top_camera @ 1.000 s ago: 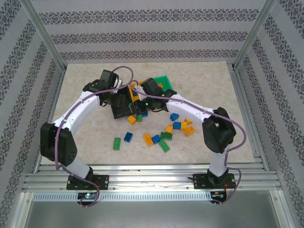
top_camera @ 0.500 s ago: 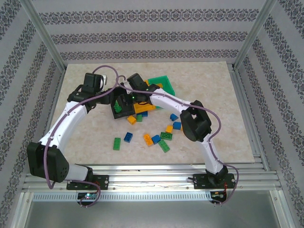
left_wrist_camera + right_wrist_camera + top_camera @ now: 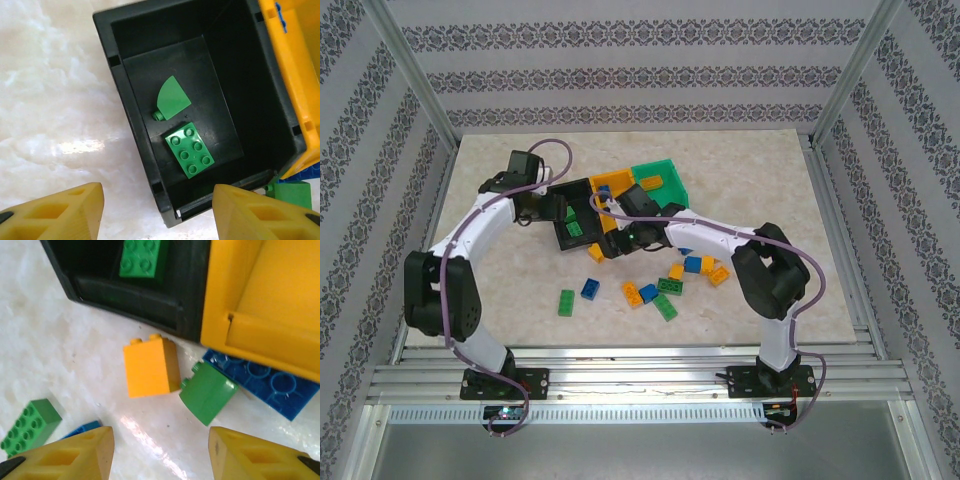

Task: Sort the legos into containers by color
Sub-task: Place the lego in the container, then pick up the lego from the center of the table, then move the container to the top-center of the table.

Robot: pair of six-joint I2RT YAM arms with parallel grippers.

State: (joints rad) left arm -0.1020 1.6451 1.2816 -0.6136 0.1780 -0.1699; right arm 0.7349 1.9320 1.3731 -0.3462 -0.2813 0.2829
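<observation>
Marbled tabletop (image 3: 500, 290), noted. My left gripper (image 3: 157, 194): jaws apart, empty, over the near wall of the black bin (image 3: 131, 125); green brick (image 3: 190, 150) inside at 1 o'clock. My right gripper (image 3: 161, 436): jaws apart, empty; orange-yellow brick (image 3: 147, 366) at 12 o'clock on the table, beside that bin.

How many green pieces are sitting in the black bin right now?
2. A quarter-round piece lies mid-floor in the black bin; a six-stud brick lies beside it, nearer the camera. The near wall may hide a corner.
</observation>
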